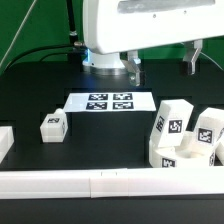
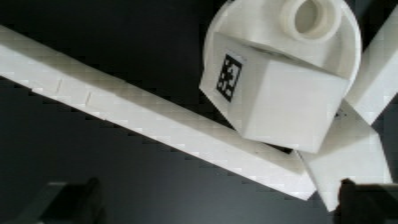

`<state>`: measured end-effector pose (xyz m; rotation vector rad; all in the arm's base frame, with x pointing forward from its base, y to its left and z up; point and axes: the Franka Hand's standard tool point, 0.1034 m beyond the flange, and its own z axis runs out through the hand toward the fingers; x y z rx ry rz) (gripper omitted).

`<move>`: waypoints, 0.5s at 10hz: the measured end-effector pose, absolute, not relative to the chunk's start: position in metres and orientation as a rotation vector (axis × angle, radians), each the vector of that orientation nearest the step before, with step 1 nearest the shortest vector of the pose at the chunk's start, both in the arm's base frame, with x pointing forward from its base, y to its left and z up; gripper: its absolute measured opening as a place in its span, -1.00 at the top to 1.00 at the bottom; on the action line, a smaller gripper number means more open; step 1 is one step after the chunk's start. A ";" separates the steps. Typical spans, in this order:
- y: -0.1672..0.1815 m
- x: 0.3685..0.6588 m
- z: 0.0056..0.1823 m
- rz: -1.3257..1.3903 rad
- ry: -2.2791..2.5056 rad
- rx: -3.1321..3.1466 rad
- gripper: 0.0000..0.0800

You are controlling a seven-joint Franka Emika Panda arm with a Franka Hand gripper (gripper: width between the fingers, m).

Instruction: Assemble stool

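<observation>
Gripper (image 2: 217, 200) fingers (image 2: 71, 203) are seen spread wide in the wrist view and are released, with no part grasped. Only the dark bench (image 1: 30, 100), a stretch of the white rail (image 2: 125, 100) and the edge of another white piece are framed between them.

One blocky stool part (image 2: 285, 85) is seen close under the camera. It carries one black-and-white tag on its side, and it is set just beside the rail. A second white piece (image 2: 377, 75) is cut off by the picture's edge, so what it is cannot be told.

In the exterior view, one small tagged stool leg (image 1: 53, 125) is placed alone on the exterior view's left, well apart from the rest. A cluster of white stool parts (image 1: 185, 140) is gathered on the exterior view's right, near the rail. Two upright tagged blocks can be counted in it, with lower pieces in front, but the full number cannot be told and the seat drum cannot be picked out with certainty.

One marker board (image 1: 110, 102) bearing four tags is laid flat at the far middle. One long rail is run along the near edge, and one further white block (image 1: 5, 142) is cut off at the left edge.
</observation>
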<state>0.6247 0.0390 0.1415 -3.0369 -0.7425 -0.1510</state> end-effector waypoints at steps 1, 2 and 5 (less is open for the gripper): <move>0.044 0.623 0.139 -0.136 -0.854 -3.035 -0.62; 0.044 0.624 0.139 -0.130 -1.043 -2.989 -0.62; 0.047 0.628 0.135 -0.164 -1.196 -2.938 -0.62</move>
